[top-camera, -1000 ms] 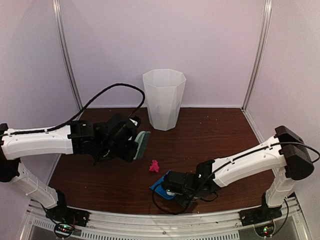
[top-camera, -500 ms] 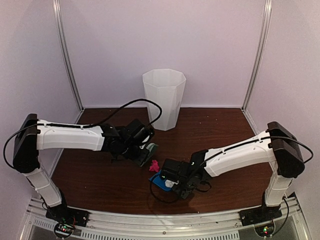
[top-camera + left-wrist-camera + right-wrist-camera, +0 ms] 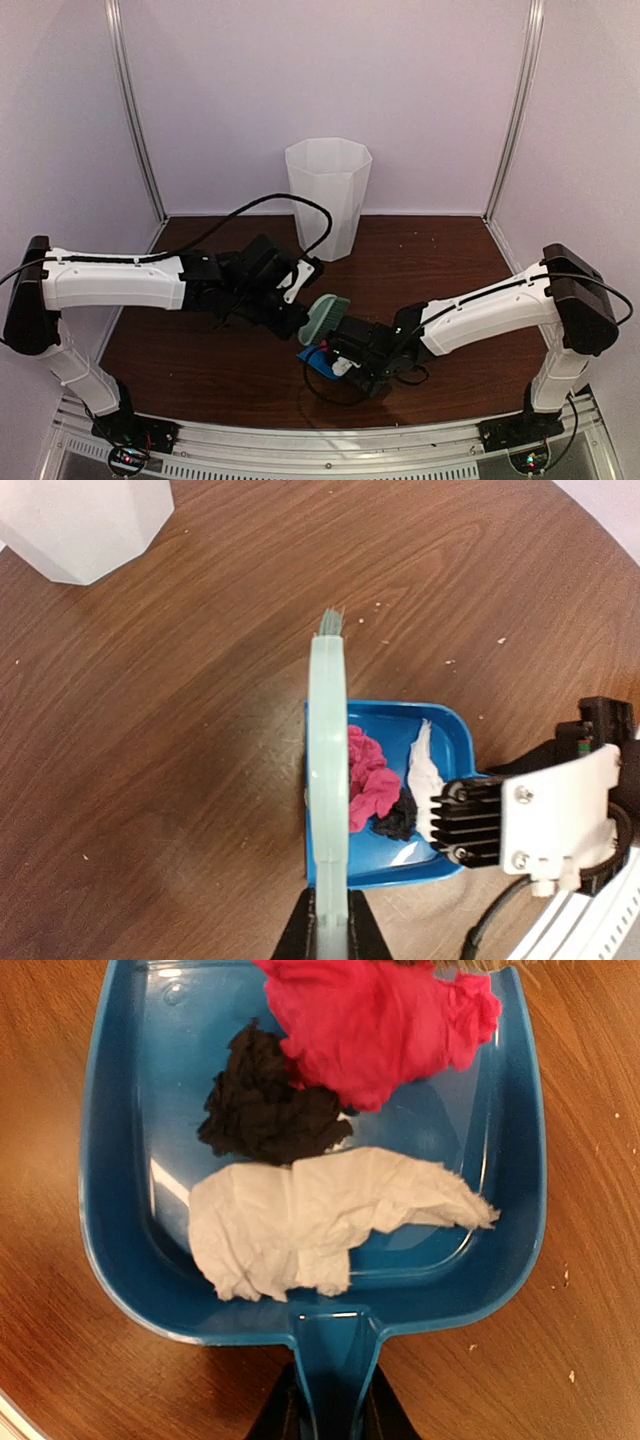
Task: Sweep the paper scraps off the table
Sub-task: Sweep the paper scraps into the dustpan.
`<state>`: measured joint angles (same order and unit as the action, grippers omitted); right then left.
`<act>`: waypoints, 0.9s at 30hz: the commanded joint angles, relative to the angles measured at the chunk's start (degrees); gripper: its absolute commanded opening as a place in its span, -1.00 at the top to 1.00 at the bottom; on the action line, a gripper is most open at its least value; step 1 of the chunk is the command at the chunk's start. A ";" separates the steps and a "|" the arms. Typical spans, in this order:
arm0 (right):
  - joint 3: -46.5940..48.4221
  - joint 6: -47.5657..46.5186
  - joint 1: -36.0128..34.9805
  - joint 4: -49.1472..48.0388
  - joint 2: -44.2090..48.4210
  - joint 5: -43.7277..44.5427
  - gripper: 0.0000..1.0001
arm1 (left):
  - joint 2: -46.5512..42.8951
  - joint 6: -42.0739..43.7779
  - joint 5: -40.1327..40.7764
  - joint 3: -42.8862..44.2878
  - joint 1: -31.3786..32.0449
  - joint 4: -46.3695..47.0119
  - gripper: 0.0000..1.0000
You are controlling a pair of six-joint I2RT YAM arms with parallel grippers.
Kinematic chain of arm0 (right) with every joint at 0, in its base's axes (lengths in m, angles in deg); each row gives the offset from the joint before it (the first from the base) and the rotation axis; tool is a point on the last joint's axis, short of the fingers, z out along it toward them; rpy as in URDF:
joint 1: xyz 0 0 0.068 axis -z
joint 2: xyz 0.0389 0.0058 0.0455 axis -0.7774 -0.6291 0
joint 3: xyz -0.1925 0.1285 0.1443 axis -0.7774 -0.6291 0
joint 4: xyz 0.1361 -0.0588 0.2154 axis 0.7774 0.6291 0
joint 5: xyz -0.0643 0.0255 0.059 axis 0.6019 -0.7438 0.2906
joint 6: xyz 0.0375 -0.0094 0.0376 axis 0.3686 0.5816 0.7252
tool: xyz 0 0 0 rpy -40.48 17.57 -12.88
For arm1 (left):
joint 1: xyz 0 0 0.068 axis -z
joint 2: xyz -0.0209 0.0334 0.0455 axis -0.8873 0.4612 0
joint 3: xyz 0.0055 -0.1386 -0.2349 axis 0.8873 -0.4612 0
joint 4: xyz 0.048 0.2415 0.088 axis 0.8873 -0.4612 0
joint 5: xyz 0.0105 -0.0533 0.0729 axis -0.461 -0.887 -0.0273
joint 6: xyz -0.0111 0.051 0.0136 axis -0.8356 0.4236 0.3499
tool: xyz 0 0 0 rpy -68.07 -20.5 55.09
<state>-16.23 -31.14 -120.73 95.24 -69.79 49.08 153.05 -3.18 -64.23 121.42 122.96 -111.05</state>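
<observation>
We see the left tool point(image 3: 328, 922) closed tight on the handle of the brush point(image 3: 328, 770), its fingers pressed to both sides with no gap. The brush stands on edge across the open mouth of the dustpan point(image 3: 115, 1210), bristles down at the pan's lip. The right tool point(image 3: 325, 1412) is clamped on the dustpan's short handle, its jaws only narrowly apart around it. The pan lies flat on the surface point(image 3: 150, 740), near the front and about the middle from left to right.

The scraps we can see are all inside the pan. A pink wad point(image 3: 385, 1020) sits at the mouth, touching the brush. A black wad point(image 3: 265, 1110) lies just behind it and partly under it. A white piece point(image 3: 310, 1220) lies flattened across the pan's back, nearest the handle, and touches the black wad.

A few tiny pale specks point(image 3: 501, 640) dot the surface beyond the pan; we cannot tell what they are. A white bin point(image 3: 328, 198) stands upright at the far middle, well apart from the pan.
</observation>
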 commanded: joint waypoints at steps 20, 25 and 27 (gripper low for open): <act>-10.93 0.97 0.17 -14.08 11.27 1.66 1.00 | -5.29 -3.22 11.45 3.88 5.40 -2.50 1.00; -11.09 0.56 0.10 -14.49 12.95 2.33 1.00 | -5.60 -3.20 13.72 4.66 5.54 -3.36 1.00; -10.86 0.47 0.16 -14.45 13.19 2.47 1.00 | -5.83 -3.21 15.36 5.14 5.74 -3.81 1.00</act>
<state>-26.81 -30.09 -120.73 82.87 -58.27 49.80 149.27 -5.99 -53.02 124.05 128.25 -115.09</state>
